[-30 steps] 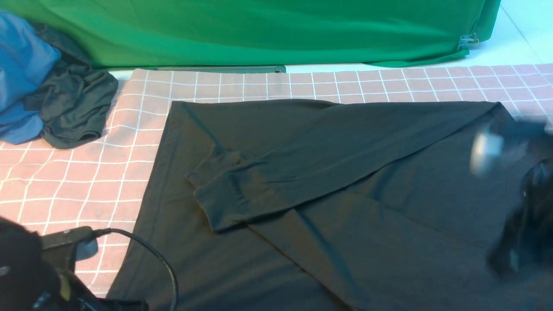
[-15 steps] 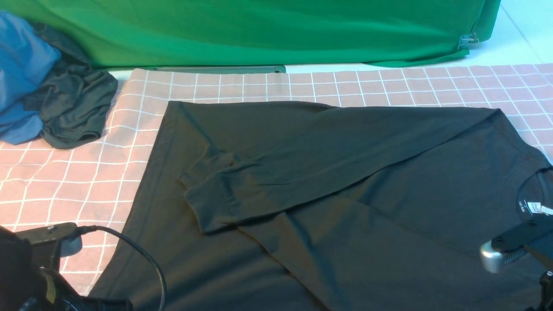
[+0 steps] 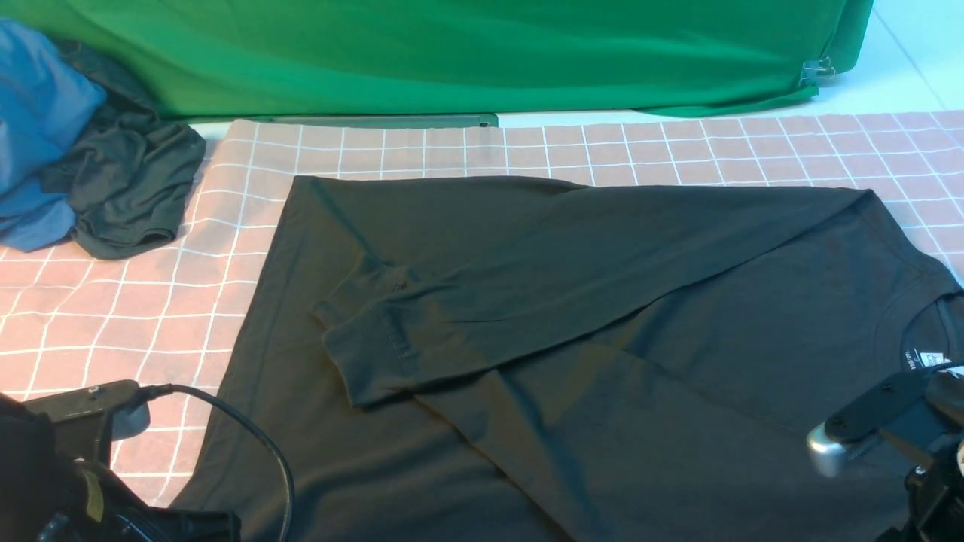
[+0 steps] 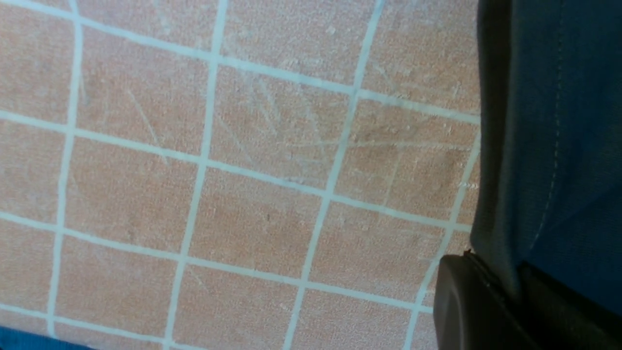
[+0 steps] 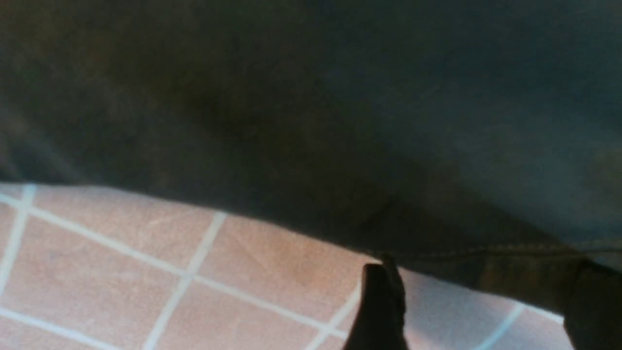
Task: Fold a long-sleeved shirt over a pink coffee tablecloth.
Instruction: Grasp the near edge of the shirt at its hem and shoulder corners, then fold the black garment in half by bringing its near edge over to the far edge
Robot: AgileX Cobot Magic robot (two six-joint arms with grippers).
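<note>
The black long-sleeved shirt (image 3: 602, 324) lies spread on the pink coffee tablecloth (image 3: 120, 316), one cuffed sleeve (image 3: 384, 346) folded across its body and the collar (image 3: 926, 331) at the right. In the left wrist view my left gripper (image 4: 510, 287) is shut on the shirt's (image 4: 559, 121) hem edge, just above the tablecloth (image 4: 243, 194). In the right wrist view my right gripper (image 5: 486, 301) is open, with its fingers (image 5: 381, 306) either side of the shirt's (image 5: 311, 97) seamed edge over the tablecloth (image 5: 121, 253). The front view shows only the left arm (image 3: 68, 429) and right arm (image 3: 881, 421).
A blue garment (image 3: 38, 128) and a smaller dark grey garment (image 3: 128, 188) are heaped at the far left. The green backdrop fabric (image 3: 452, 53) hangs along the back, with a metal clip (image 3: 817, 71) at its right end. A black cable (image 3: 256, 444) loops from the left arm.
The right arm swung from over the shirt's far right shoulder down to the near right edge, and its jaws opened. The shirt slid slightly left and settled flat. The left arm shifted slightly.
</note>
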